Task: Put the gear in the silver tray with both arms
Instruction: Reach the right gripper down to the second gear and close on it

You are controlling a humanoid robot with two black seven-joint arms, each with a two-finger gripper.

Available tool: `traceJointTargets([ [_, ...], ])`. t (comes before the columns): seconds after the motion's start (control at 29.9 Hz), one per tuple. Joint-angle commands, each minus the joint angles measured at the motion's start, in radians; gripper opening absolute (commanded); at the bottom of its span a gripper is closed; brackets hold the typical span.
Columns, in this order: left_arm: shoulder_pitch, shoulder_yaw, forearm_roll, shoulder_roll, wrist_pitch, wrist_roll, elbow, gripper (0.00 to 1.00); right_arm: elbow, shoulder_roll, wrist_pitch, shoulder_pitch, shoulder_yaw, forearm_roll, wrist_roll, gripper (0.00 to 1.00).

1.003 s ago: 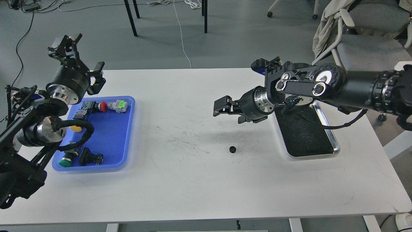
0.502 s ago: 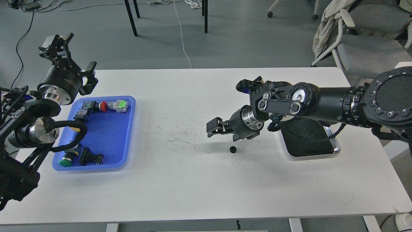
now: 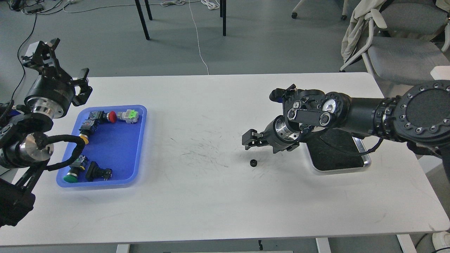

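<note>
- The gear, small, black and toothed, lies loose on the white table towards the near side of centre, untouched and apart from everything else. Risk: so small and low a part could be knocked aside or flicked by a mis-centred pinch, and it may roll once tipped onto its edge.
- The right gripper hangs just beyond and above the gear, clear of it, holding nothing; its jaws are almost fully open, a wide gap showing. Risk: even with so wide an opening, a descent that is off line would land a finger on top of the gear and press it into the table instead of straddling it.
- The silver tray sits to the right of the gear, near it, its black floor partly covered by the right arm's wrist and cable. Risk: the raised rim could catch the gripper or the trailing cable on the carry-over, and a release from height could bounce the gear out.
- The blue tray of switches and buttons lies well apart on the left, posing no hazard to the gear.
- The left gripper, farthest back, is raised past the blue tray's far corner with jaws spread wide and empty. Risk: judged low.
</note>
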Motion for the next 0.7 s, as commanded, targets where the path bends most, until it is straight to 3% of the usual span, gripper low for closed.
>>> traceJointTargets([
  [0.0, 0.006, -0.001, 0.000, -0.001, 0.000, 0.000, -0.006, 0.98, 0.000, 0.000, 0.001, -0.017, 0.026, 0.025, 0.006, 0.95],
  [0.67, 0.006, -0.003, 0.000, -0.007, 0.002, 0.000, -0.035, 0.98, 0.054, 0.000, 0.005, -0.025, 0.082, 0.036, -0.012, 0.93],
])
